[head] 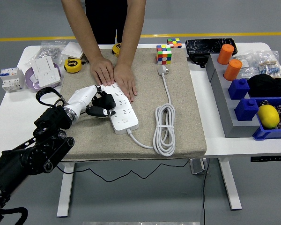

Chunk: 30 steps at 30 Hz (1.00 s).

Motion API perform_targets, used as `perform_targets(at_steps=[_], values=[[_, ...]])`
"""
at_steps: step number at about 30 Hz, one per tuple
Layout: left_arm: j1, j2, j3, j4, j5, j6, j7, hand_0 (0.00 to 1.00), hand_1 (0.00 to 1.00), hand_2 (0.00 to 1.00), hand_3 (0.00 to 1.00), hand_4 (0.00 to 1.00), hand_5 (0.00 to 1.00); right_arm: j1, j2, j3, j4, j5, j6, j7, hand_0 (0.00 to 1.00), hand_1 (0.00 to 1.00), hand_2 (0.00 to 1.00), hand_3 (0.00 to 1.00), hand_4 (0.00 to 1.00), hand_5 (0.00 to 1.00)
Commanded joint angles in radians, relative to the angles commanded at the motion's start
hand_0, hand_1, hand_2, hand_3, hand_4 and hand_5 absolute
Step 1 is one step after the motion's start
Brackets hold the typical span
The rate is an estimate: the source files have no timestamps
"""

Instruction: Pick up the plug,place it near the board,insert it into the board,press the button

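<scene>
A white power strip [123, 111] lies on the beige mat [178, 122], its thick white cable [164, 126] coiled to the right and ending in a white plug [163, 70]. A person at the far side presses both hands [114, 75] flat on the strip's far end. My left hand [101, 106] sits at the strip's left edge. Its black fingers are curled on a small black plug, held over the sockets and mostly hidden by them.
A Rubik's cube [164, 54] stands behind the white plug. Tape measures [73, 65], wall sockets [45, 69] and a breaker [11, 78] lie at the back left. Grey and blue bins [243, 101] with orange cylinders [232, 69] and a lemon [268, 116] fill the right.
</scene>
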State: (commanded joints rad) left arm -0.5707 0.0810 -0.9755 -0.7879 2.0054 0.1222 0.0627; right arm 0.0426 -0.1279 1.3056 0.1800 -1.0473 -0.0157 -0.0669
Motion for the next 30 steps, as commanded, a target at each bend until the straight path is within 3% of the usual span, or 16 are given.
perform_targets(at_steps=[10,11,22,23,28,29,30], values=[[-0.002,-0.004,0.002,-0.003,0.001,0.018,0.001,0.401,0.381,0.459,0.5,0.939,0.258,0.001,0.0,-0.002,0.0,-0.001,0.0,-0.001,0.784,0.707,0.703,0.67,0.998,0.783],[-0.002,-0.004,0.002,-0.003,0.0,0.018,0.001,0.383,0.363,0.441,0.491,0.885,0.265,0.001,0.0,-0.001,0.0,-0.002,0.0,-0.001,0.786,0.708,0.703,0.671,0.998,0.783],[-0.007,-0.01,0.002,-0.001,-0.007,0.037,0.001,0.37,0.345,0.431,0.485,0.849,0.283,0.002,0.0,0.0,0.0,-0.004,0.0,-0.002,0.786,0.708,0.703,0.671,0.998,0.784],[-0.008,-0.011,0.001,-0.001,-0.005,0.038,0.002,0.347,0.308,0.397,0.457,0.625,0.297,0.002,0.001,0.001,0.0,-0.005,0.0,-0.002,0.785,0.708,0.704,0.67,0.998,0.784],[-0.009,-0.01,-0.001,-0.004,0.001,0.037,0.008,0.347,0.308,0.397,0.457,0.625,0.297,0.005,0.002,0.001,0.0,-0.004,0.001,-0.002,0.785,0.708,0.704,0.67,0.998,0.784],[-0.009,-0.009,-0.002,-0.006,0.002,0.036,0.009,0.333,0.267,0.333,0.379,0.583,0.291,0.006,0.002,0.002,0.0,-0.005,0.0,-0.002,0.786,0.708,0.703,0.671,0.998,0.784],[-0.008,-0.009,-0.004,-0.008,0.004,0.035,0.01,0.333,0.267,0.333,0.379,0.583,0.291,0.006,0.002,0.003,0.0,-0.005,0.0,-0.002,0.786,0.708,0.703,0.671,0.998,0.784]])
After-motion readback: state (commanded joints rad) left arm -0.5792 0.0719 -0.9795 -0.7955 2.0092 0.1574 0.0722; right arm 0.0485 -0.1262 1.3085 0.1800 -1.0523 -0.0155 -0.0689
